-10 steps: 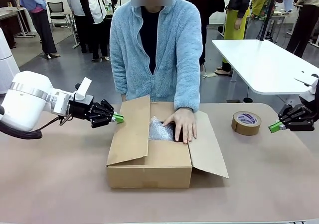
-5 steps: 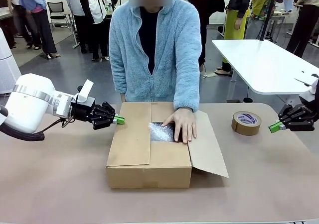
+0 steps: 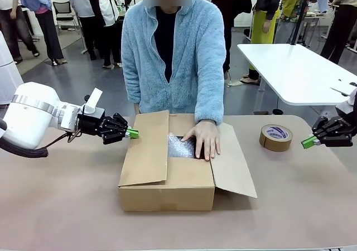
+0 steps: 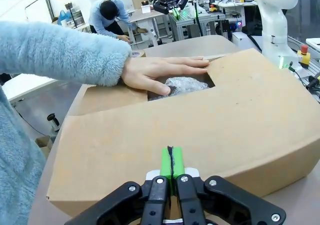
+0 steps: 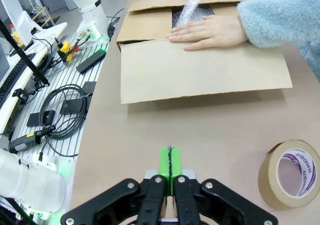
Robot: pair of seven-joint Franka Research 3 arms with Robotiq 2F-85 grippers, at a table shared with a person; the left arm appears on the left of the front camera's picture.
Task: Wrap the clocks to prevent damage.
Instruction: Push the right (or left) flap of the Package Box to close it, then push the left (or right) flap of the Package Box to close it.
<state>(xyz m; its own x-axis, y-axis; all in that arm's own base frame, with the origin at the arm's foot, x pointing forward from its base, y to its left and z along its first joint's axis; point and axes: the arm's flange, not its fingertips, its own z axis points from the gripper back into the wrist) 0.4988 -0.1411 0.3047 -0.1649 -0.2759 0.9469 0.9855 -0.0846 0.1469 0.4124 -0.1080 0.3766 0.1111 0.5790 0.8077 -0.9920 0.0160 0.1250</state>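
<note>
A cardboard box [image 3: 167, 187] stands mid-table with its flaps partly folded over. Through the gap in the top I see a clock bundle in clear bubble wrap [image 3: 181, 146], also in the left wrist view as a bubble-wrapped bundle [image 4: 184, 84] and from the right wrist as the bundle [image 5: 189, 7]. The person's hand [image 3: 204, 139] rests on the right flap beside it. My left gripper [image 3: 132, 132] is shut, empty, its green pads against the box's left flap [image 4: 200, 130]. My right gripper [image 3: 307, 142] is shut and empty, right of the tape roll.
A brown tape roll [image 3: 275, 138] lies on the table right of the box, also seen as the roll [image 5: 291, 172]. The box's right flap [image 3: 234, 164] slopes outward. A white table [image 3: 295, 72] stands behind at right. Cables and gear lie off the table edge [image 5: 60, 105].
The left flap was pushed down half a second ago and has sprung back up a little; my left gripper stayed put. The right gripper and the person's hand stayed put.
</note>
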